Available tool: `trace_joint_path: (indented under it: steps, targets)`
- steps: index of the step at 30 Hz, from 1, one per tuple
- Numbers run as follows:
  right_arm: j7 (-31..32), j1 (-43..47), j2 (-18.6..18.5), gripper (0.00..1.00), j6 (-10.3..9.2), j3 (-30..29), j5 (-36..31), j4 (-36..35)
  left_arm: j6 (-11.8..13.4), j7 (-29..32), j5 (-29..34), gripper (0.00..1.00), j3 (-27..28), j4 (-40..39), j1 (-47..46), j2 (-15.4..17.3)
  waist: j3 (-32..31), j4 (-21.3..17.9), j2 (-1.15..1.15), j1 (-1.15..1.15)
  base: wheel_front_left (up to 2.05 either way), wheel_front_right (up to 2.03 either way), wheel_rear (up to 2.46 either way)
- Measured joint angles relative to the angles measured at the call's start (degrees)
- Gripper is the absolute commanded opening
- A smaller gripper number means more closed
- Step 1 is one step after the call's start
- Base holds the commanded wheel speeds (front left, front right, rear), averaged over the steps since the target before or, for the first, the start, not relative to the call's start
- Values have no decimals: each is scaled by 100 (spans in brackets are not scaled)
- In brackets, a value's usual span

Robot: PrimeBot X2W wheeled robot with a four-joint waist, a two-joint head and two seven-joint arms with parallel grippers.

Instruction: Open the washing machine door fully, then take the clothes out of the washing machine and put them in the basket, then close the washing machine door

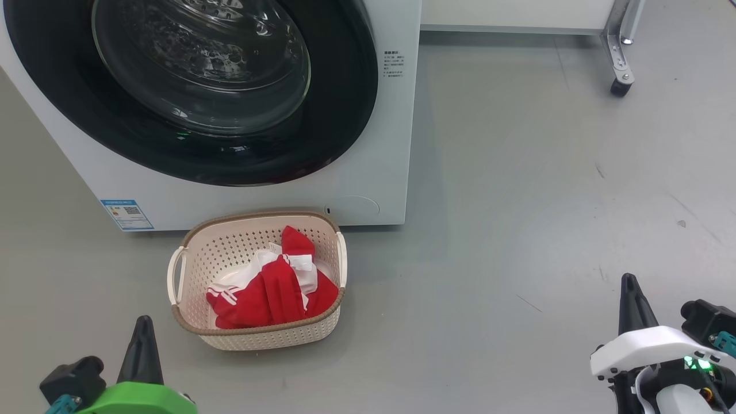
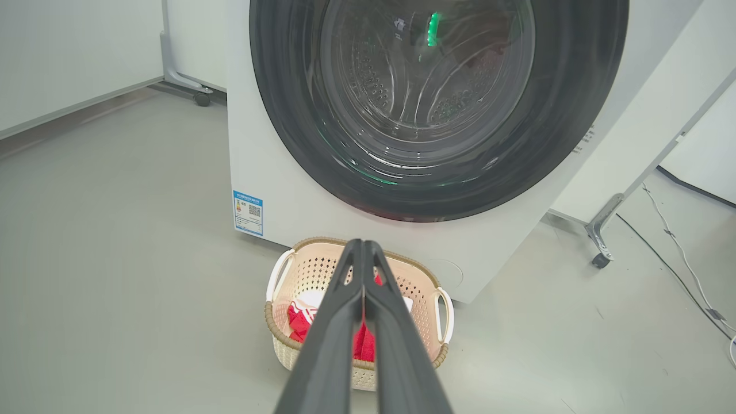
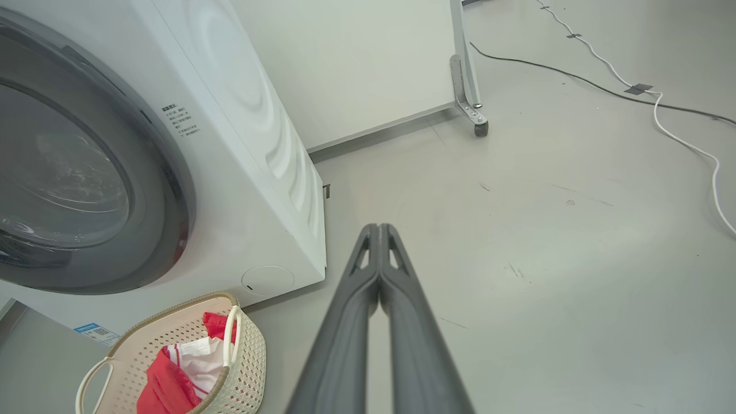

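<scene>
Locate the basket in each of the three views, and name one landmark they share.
Head view: basket lower left of centre, before the washing machine.
Left wrist view: basket bottom centre, partly behind the left tool.
Right wrist view: basket bottom left corner.
Shared landmark: the blue label on the machine's lower front corner.

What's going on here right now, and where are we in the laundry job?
Nothing is being handled at this moment. The clothes lie in the basket, which stands on the floor right in front of the washing machine. The washing machine door looks shut against its front. The left gripper and the right gripper are both shut and empty, touching nothing. Judging by this, the job looks finished or very nearly so.
</scene>
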Motion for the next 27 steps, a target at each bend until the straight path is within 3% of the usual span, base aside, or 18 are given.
trace_joint_path:
  steps: [27]
  targets:
    - [605,-111,123,0,154,-364,2045,8,-103,603,-2162,0,148,75,-232,8,-74,-90,0,0,0,0,0]
